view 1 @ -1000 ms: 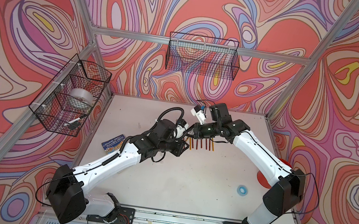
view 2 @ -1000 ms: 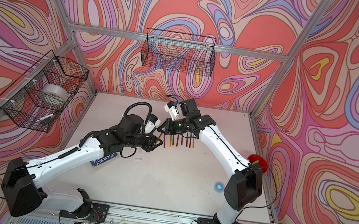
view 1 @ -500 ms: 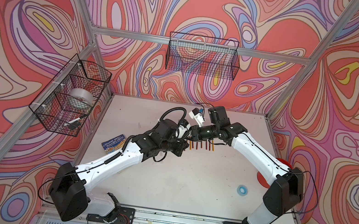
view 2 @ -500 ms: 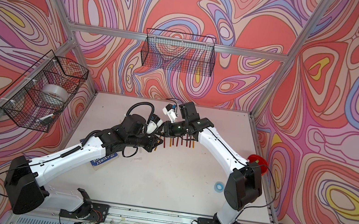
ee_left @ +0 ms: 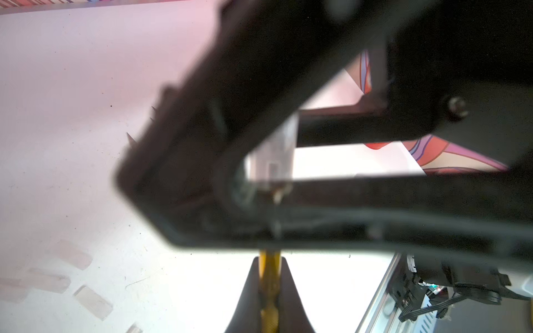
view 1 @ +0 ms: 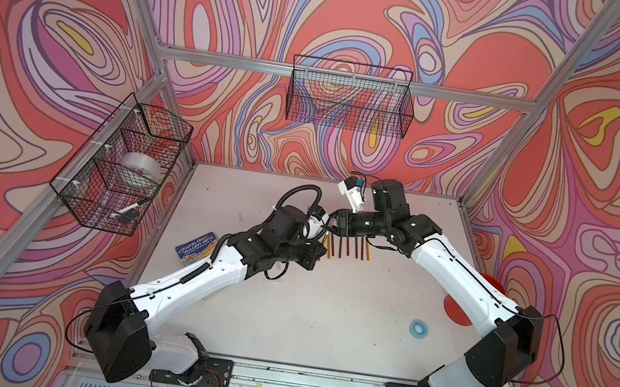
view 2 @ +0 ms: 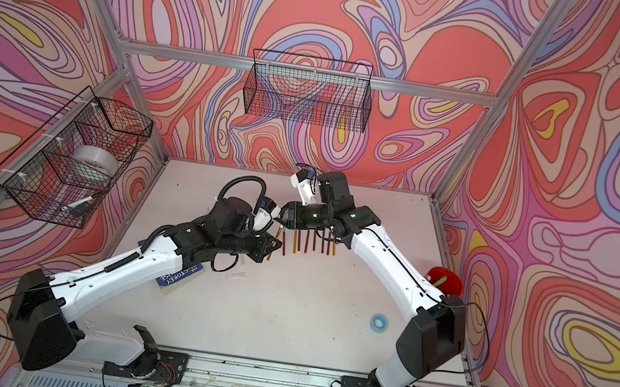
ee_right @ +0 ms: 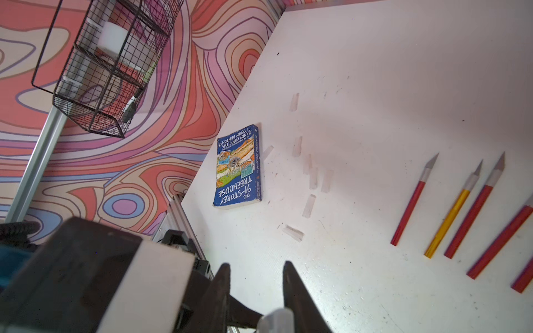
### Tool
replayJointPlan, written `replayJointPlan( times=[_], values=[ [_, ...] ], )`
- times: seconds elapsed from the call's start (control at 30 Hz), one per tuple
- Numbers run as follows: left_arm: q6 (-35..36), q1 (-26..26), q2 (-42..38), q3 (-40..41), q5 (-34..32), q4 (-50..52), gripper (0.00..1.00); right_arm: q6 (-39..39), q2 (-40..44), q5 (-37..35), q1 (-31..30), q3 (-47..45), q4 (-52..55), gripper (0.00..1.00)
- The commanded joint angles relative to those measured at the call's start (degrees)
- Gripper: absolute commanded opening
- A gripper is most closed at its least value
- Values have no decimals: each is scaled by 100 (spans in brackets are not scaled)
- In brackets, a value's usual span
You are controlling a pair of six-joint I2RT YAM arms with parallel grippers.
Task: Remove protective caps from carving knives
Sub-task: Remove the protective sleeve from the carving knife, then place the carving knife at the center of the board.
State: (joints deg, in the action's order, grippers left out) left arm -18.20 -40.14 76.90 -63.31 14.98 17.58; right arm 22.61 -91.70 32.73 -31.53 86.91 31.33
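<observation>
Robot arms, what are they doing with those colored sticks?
They're pulling plastic caps off little carving knives. The left gripper is clamped on a yellow knife. The right gripper has its fingers around the clear cap at that knife's tip, but it's unclear whether it's squeezing. Other knives lie bare in a row on the table, and loose caps are scattered near a blue book.
</observation>
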Motion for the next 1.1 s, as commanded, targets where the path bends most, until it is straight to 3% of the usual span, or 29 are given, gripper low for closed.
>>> replayJointPlan(
  times=[0.0, 0.2, 0.4, 0.6, 0.8, 0.9, 1.07],
  values=[
    [-40, 7, -26, 46, -17, -53, 0, 4, 124, -105, 15, -120, -62, 22],
    [-44, 9, -103, 140, -79, -95, 0, 109, 81, 61, 48, -201, -179, 1],
    [-41, 11, -240, 435, -22, -203, 0, 437, -68, 404, 418, -44, -503, 0],
    [-204, 7, -282, 869, 94, -529, 0, 728, -650, 867, 1237, 913, -543, 0],
    [-368, 6, -182, 1122, 99, -691, 0, 748, -949, 874, 1584, 1685, -376, 0],
    [-432, 24, 62, 832, -240, -370, 0, 682, -910, 697, 1593, 1489, -336, 0],
    [-832, 330, 922, 92, -505, 222, 0, 480, -333, -14, 1589, 321, -419, 0]
  ],
)
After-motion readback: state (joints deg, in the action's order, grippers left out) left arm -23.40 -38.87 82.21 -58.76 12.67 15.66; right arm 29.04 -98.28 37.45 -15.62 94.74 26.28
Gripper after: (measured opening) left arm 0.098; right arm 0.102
